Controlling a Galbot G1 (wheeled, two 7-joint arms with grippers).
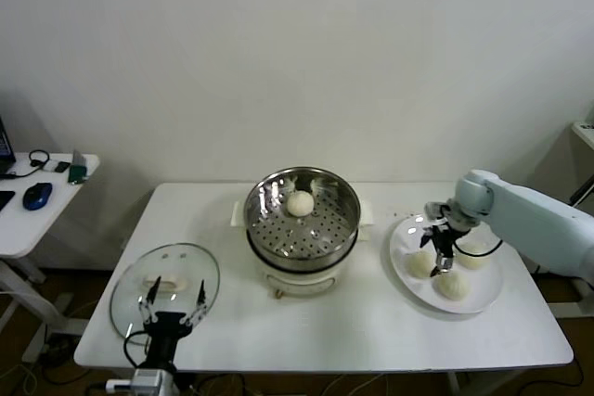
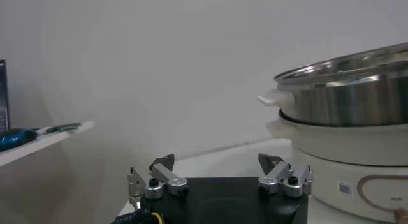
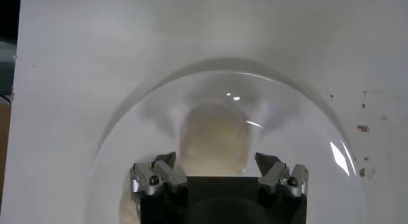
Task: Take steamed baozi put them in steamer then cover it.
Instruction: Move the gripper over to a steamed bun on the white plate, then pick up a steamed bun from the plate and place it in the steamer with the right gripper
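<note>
**One bun in the steamer, three on the plate, right gripper spread over one of them**

A round steamer [image 1: 302,220] of shiny stainless steel sits mid-table on a squat white cooker base [image 1: 299,277]. Its floor is flat metal pierced with rows of small holes. One smooth, pale cream bun [image 1: 300,202] rests on that floor, toward the far side of the basket. From the left wrist view the steel wall [image 2: 354,97] shows as a polished band above the matte white base.

To the robot's right lies a flat white plate [image 1: 487,299] with three more buns [image 1: 452,285], round and dull-surfaced, set close together. The right gripper [image 1: 439,246] hangs over the plate's near-left part, fingers spread wide and holding nothing, just above the bun [image 1: 421,263] on that side. In the right wrist view that bun [image 3: 213,139] shows between the two metal fingertips [image 3: 159,171] as a soft, blurred dome; whether the tips touch it is hard to tell.

On the table's left front corner lies a round clear glass lid [image 1: 165,287] with a white handle [image 1: 163,282] at its centre. The left gripper [image 1: 174,311] is by the lid's near edge, fingers also spread and empty, pointing across the white tabletop [image 1: 353,331] toward the back wall.
</note>
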